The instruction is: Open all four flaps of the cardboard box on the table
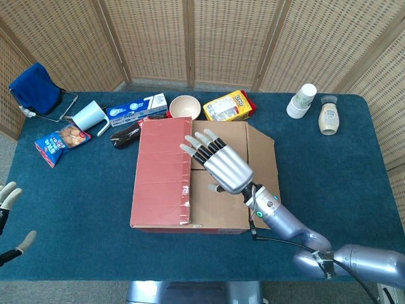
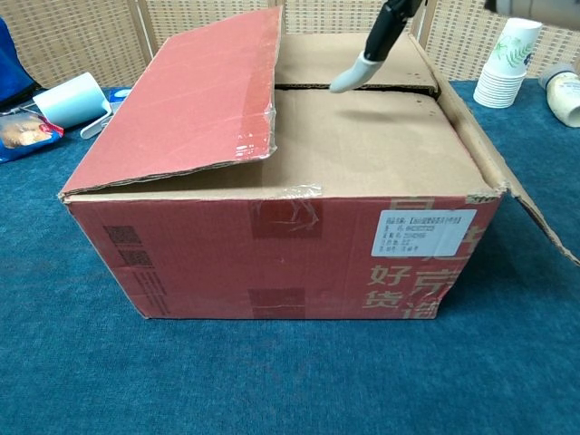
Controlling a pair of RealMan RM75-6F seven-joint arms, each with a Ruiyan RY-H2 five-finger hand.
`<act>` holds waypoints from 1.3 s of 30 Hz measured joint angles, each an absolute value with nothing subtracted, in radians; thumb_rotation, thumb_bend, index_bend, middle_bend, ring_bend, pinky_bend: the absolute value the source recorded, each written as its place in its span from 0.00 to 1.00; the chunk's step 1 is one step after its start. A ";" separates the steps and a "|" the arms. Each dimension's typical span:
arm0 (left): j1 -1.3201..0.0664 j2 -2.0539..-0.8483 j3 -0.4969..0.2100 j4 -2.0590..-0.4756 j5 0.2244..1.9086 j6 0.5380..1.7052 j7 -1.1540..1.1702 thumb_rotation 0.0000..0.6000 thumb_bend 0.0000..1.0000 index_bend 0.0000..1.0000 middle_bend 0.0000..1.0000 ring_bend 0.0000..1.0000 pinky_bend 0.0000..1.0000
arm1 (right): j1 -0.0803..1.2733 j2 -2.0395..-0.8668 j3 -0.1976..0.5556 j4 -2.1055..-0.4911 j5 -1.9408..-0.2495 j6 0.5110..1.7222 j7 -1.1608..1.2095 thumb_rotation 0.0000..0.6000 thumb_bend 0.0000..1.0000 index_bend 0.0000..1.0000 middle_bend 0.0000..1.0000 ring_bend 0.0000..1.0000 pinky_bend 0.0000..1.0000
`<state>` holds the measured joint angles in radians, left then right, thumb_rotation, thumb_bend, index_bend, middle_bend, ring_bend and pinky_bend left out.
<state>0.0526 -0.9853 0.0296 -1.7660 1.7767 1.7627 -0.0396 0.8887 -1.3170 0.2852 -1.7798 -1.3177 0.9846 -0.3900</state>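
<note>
The red cardboard box [image 1: 190, 225] [image 2: 272, 254] stands mid-table. Its left flap [image 1: 161, 171] [image 2: 199, 91] is raised a little and still leans over the top. The right flap [image 1: 261, 155] [image 2: 507, 172] hangs outward. The two inner flaps [image 1: 215, 202] [image 2: 372, 136] lie flat and closed. My right hand [image 1: 218, 163] hovers over the inner flaps with fingers spread, fingertips near the edge of the left flap, holding nothing. In the chest view only one fingertip [image 2: 349, 80] of it shows above the seam. My left hand [image 1: 9, 218] is at the left image edge, off the box, fingers apart.
Behind the box are a bowl [image 1: 185, 106], a yellow snack bag [image 1: 228, 106], a blue-white carton [image 1: 136, 107] and a dark object [image 1: 125, 136]. A cup [image 1: 88, 116], a snack packet [image 1: 60, 142] and a blue cloth [image 1: 35, 87] lie at left. Stacked paper cups [image 1: 301, 100] and a bottle [image 1: 328, 117] stand at right.
</note>
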 measured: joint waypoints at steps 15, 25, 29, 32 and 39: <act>0.056 -0.982 0.024 -1.760 1.770 1.765 -0.044 1.00 0.13 0.00 0.00 0.00 0.00 | 0.935 -1.473 0.307 -1.690 -1.301 1.034 -0.372 1.00 0.00 0.03 0.00 0.00 0.07; 0.050 -0.983 0.019 -1.755 1.761 1.751 -0.045 1.00 0.13 0.00 0.00 0.00 0.00 | 0.946 -1.512 0.341 -1.698 -1.257 1.060 -0.342 1.00 0.00 0.03 0.00 0.00 0.07; 0.050 -0.984 0.021 -1.755 1.763 1.749 -0.043 1.00 0.13 0.00 0.00 0.00 0.00 | 0.954 -1.537 0.343 -1.695 -1.253 1.067 -0.335 1.00 0.00 0.03 0.00 0.00 0.07; 0.049 -0.984 0.020 -1.755 1.763 1.748 -0.041 1.00 0.13 0.00 0.00 0.00 0.00 | 0.959 -1.546 0.349 -1.694 -1.247 1.070 -0.336 1.00 0.00 0.03 0.00 0.00 0.07; 0.050 -0.986 0.019 -1.754 1.764 1.749 -0.040 1.00 0.13 0.00 0.00 0.00 0.00 | 0.980 -1.576 0.398 -1.710 -1.193 1.087 -0.340 1.00 0.00 0.03 0.00 0.00 0.07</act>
<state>0.0497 -0.9858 0.0188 -1.7536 1.7636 1.7490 -0.0399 0.9804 -1.5758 0.3975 -1.7101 -1.1933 1.0875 -0.3405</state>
